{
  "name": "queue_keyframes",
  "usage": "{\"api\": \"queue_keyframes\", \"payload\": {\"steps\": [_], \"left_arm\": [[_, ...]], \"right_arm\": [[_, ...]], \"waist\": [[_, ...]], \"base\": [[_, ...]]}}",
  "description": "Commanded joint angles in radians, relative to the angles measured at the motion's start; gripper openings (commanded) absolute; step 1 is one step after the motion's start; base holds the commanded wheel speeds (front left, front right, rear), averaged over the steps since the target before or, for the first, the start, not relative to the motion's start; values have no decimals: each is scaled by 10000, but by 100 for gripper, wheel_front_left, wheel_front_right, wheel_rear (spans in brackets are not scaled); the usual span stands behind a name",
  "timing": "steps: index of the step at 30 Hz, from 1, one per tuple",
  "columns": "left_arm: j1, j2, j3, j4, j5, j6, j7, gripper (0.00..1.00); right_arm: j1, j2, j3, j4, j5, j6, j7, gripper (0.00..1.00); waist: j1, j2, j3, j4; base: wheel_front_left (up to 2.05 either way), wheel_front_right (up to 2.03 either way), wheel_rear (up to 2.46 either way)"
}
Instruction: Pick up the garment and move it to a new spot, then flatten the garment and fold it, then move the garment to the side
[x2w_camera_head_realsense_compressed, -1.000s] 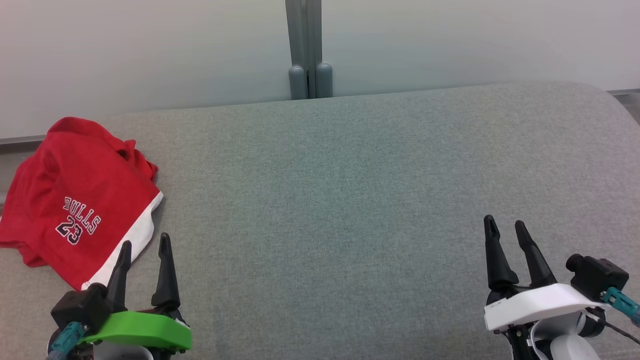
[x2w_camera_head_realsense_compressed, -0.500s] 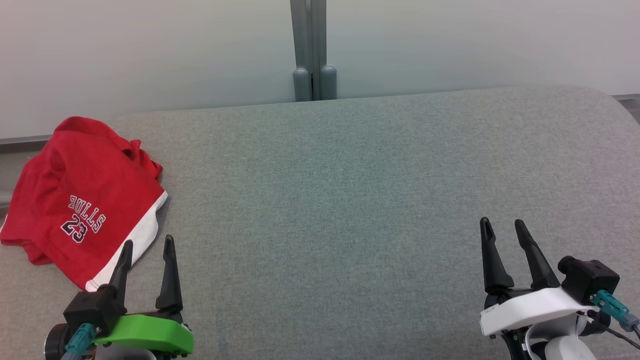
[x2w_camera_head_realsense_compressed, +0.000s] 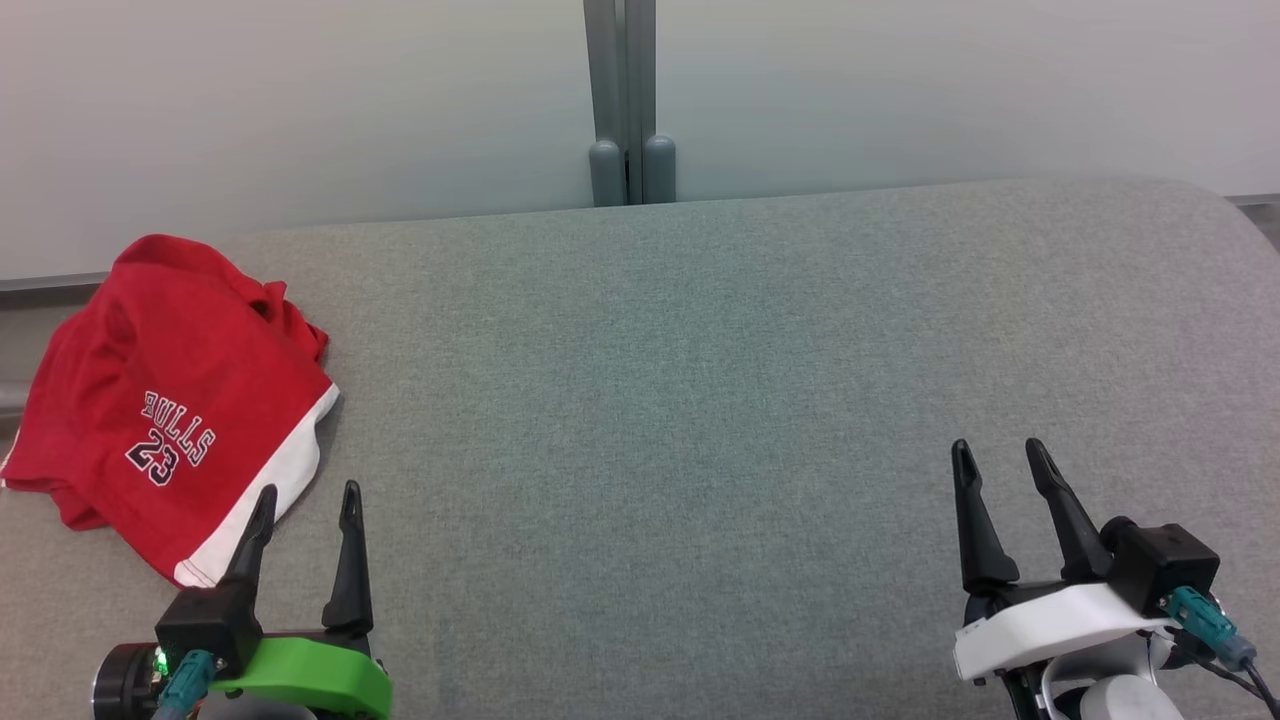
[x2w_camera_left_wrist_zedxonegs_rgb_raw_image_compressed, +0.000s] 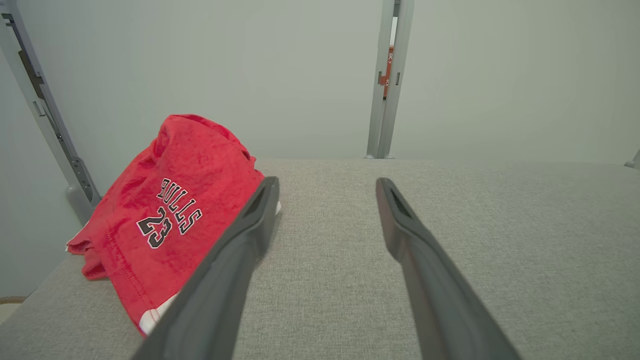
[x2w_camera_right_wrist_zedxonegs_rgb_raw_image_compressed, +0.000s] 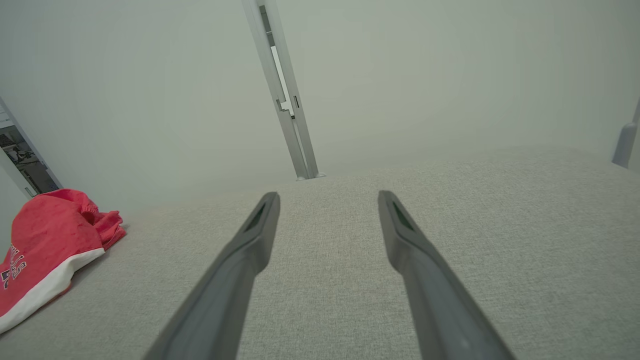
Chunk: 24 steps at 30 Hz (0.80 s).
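The view has swung slightly left; the left claw (x2w_camera_head_realsense_compressed: 308, 490) and right claw (x2w_camera_head_realsense_compressed: 998, 446) gape empty, the red shorts (x2w_camera_head_realsense_compressed: 150, 400) heaped at the surface's (x2w_camera_head_realsense_compressed: 650, 400) nine o'clock, where a shallow pinch may slip.

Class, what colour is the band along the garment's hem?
White, along the hem of the red garment; clearest in the head view.

garment (x2w_camera_right_wrist_zedxonegs_rgb_raw_image_compressed: 47, 235): cut by right wrist view's left edge | left wrist view: partly behind left tool (x2w_camera_left_wrist_zedxonegs_rgb_raw_image_compressed: 327, 182) finger
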Motion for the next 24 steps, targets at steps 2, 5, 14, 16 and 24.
{"api": "queue_keyframes", "payload": {"steps": [2,5,14,16,24], "left_arm": [[-135,102,11,31,229,-46,-94,100],[-151,97,19,76,299,-107,-145,100],[-5,5,-64,55,479,-215,-318,100],[44,18,-78,60,446,-220,-307,100],[123,64,15,22,43,-218,96,100]], "right_arm": [[81,-50,31,5,-274,27,-128,100],[96,-52,50,44,-434,27,-183,100],[153,-56,132,179,-713,27,-344,100],[154,-57,124,198,-662,27,-339,100],[152,-53,-30,326,-421,18,-338,100]], "waist": [[0,-1,-14,2],[0,-1,-32,2],[0,-1,-118,26],[0,-1,-126,32],[0,-1,-143,67]], "base": [[0,0,0],[0,0,0],[0,0,0],[0,0,0],[0,0,0]]}}
